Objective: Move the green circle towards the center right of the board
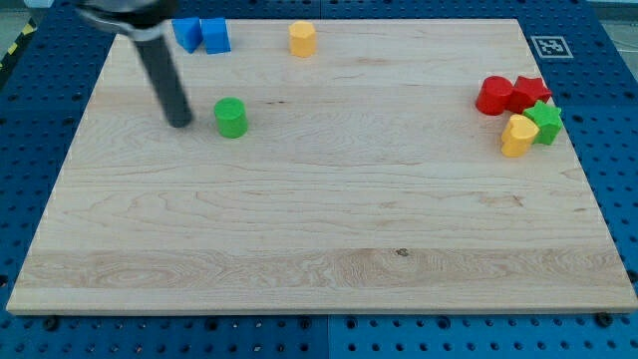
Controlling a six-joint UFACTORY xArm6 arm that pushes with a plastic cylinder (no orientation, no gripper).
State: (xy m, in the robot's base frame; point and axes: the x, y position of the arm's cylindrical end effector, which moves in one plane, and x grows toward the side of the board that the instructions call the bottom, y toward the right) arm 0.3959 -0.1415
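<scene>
the wooden board (319, 229) takes up nearly the whole view, lying on a blue perforated table (608, 60), with a small black-and-white marker tag (547, 46) at its top right corner.

the dark rod comes down from the top left corner, slanting toward the view's right, and my tip (180, 123) rests on the board near the left edge, in the upper part. it has no jaws, so there is nothing to open or close, and it holds nothing; it only pushes. the tip stands just beside the green circle (230, 118), on that block's left side, with a narrow strip of bare wood between them, so they look apart rather than touching.

the green circle sits in the upper left part of the board, well apart from the right edge.

close to the right edge, in the upper half, a cluster huddles together: a red rounded block (494, 95), a red star (529, 93), a green star (545, 121) and a yellow block (517, 136).

along the top edge, two blue blocks (200, 34) sit side by side toward the left corner, and a yellow block near the top edge (302, 39) stands to their right.
</scene>
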